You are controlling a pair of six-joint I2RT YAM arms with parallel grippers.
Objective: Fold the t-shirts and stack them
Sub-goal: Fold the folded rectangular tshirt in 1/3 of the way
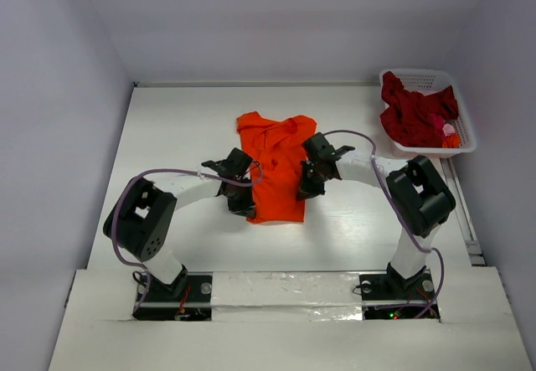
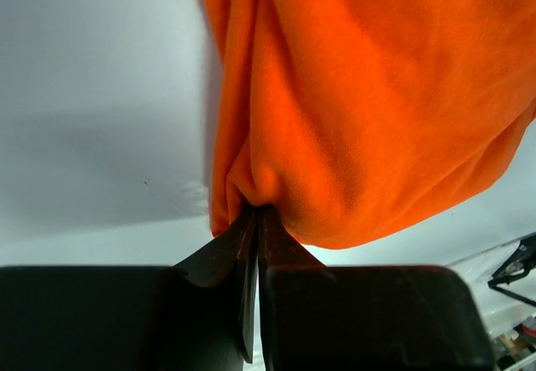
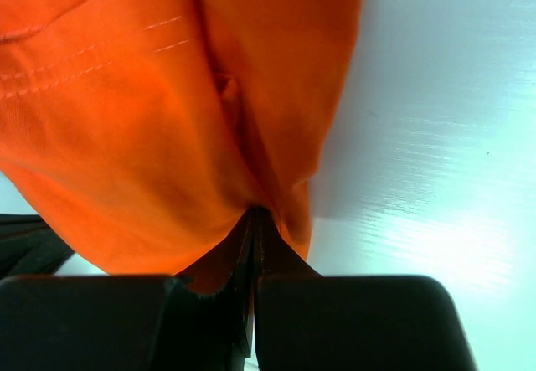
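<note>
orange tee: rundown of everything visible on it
The orange t-shirt is bright, soft, matte cloth; a double row of stitching shows in the right wrist view. It lies in the middle of the white table as a narrow lengthwise strip, rumpled at its far end. The left gripper is shut on its left edge, the right gripper on its right edge, with cloth bunching at each pinch.

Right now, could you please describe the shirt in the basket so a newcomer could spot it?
At the far right corner of the white table stands a white latticed basket. The crimson t-shirt lies crumpled inside it. Unlike the orange t-shirt at mid-table, it is dark red.
</note>
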